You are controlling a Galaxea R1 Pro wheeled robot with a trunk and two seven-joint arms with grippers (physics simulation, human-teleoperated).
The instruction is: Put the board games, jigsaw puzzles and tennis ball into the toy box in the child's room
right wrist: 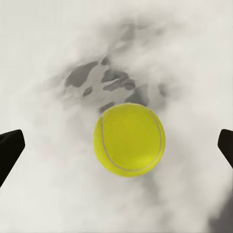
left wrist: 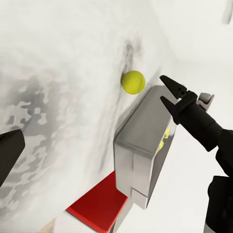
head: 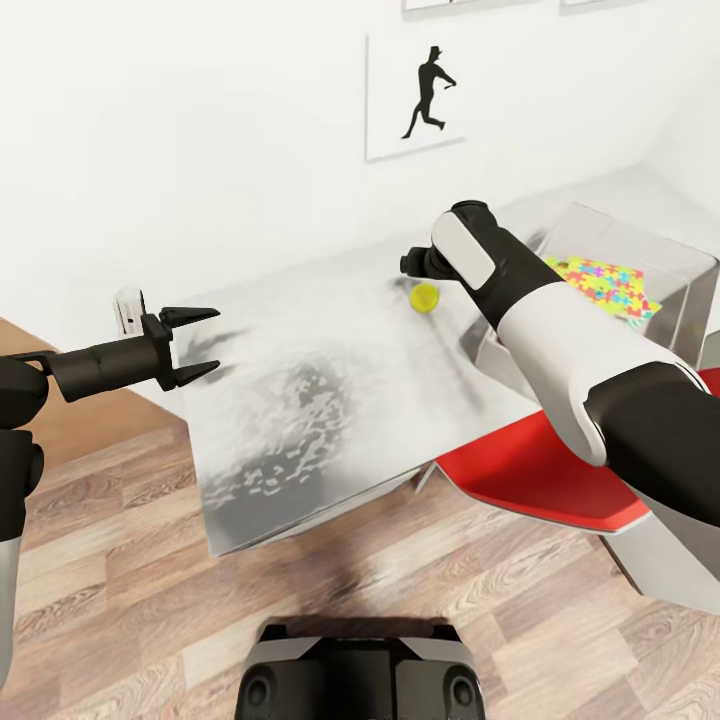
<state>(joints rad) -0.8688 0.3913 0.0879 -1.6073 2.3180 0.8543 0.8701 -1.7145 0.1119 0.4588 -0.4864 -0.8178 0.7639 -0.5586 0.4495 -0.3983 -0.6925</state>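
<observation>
1. Head view: a pale grey-white counter [head: 330, 400] stands against a white wall, above a wood-plank floor [head: 130, 590]. A yellow-green tennis ball [head: 425, 297] lies on the counter near its far edge. The right claw [head: 412, 262] hangs just above the ball and toward the wall, mostly hidden behind its own white and black arm, so its opening cannot be judged here. Beside the ball, toward the robot's right, sits a light grey toy box [head: 600, 240] with a many-coloured jigsaw puzzle [head: 605, 285] inside it. A red chair [head: 530, 470] stands below the box. The left claw [head: 200, 345] hovers over the counter's left edge, well apart from the ball, its two dark fingers spread apart and holding nothing. A picture of a black walking figure [head: 415, 95] hangs on the wall.

2. Left wrist view: the ball [left wrist: 133, 82] rests on the counter [left wrist: 58, 97], just beside a corner of the toy box [left wrist: 141, 141]. The right claw [left wrist: 169, 90] points toward the ball from near it, tips slightly apart, not touching. The red chair [left wrist: 97, 204] shows beneath the box.

3. Right wrist view: the ball [right wrist: 129, 140] lies centred on the mottled counter [right wrist: 48, 73], between the two dark fingertips [right wrist: 8, 150], which stand wide apart and clear of it.
</observation>
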